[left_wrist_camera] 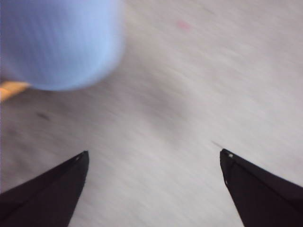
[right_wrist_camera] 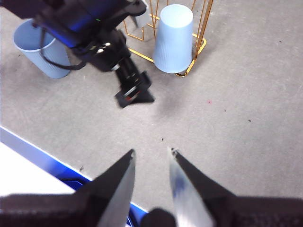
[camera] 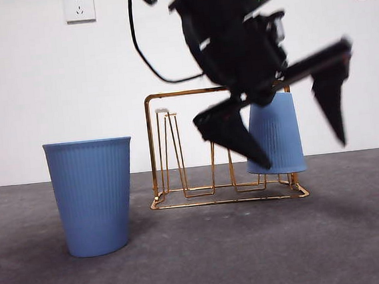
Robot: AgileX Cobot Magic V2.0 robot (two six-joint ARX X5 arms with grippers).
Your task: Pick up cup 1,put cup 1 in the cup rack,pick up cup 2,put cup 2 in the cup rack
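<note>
One pale blue ribbed cup (camera: 279, 133) hangs upside down on the right end of the gold wire cup rack (camera: 171, 95). It also shows in the right wrist view as the cup (right_wrist_camera: 173, 40) on the rack (right_wrist_camera: 204, 46), and blurred in the left wrist view as the cup (left_wrist_camera: 57, 42). A second blue cup (camera: 92, 195) (right_wrist_camera: 45, 64) stands upright on the table, left of the rack. My left gripper (camera: 304, 153) (left_wrist_camera: 154, 152) (right_wrist_camera: 135, 94) hovers just in front of the hung cup, open wide and empty. My right gripper (right_wrist_camera: 152, 152) waits far back, open by a narrow gap, holding nothing.
The grey table (camera: 208, 261) runs to a white wall with two sockets (camera: 79, 6). A blue-and-white table edge (right_wrist_camera: 42, 158) lies close to my right gripper. The left arm's black body and cable (camera: 232, 30) hang above the rack.
</note>
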